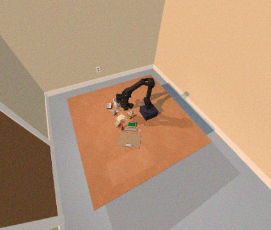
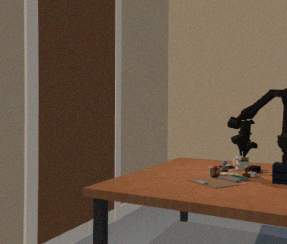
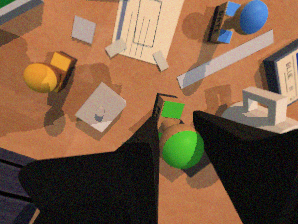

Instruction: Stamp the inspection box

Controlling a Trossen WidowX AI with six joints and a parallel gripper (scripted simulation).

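My gripper (image 3: 174, 119) (image 1: 121, 103) (image 2: 244, 153) is shut on the PASS stamp (image 3: 183, 149), which has a round green knob and a green base. I hold it upright a little above the bench, next to a white mug (image 3: 262, 108) (image 2: 241, 162). The card (image 3: 143, 26) (image 1: 120, 117), cream with a printed box and taped corners, lies beyond the stamp at the top of the wrist view. The green ink pad (image 1: 131, 124) lies further out, past the card. Whether the stamp face carries ink is hidden.
An orange-knobbed stamp (image 3: 43, 76) (image 2: 246, 170), a blue-knobbed stamp (image 3: 246, 19) (image 2: 224, 165) and a red-knobbed stamp (image 1: 121, 128) (image 2: 214, 170) stand around. A grey block (image 3: 101, 106), a grey ruler (image 3: 225, 59) and a cardboard sheet (image 1: 130, 140) also lie on the bench.
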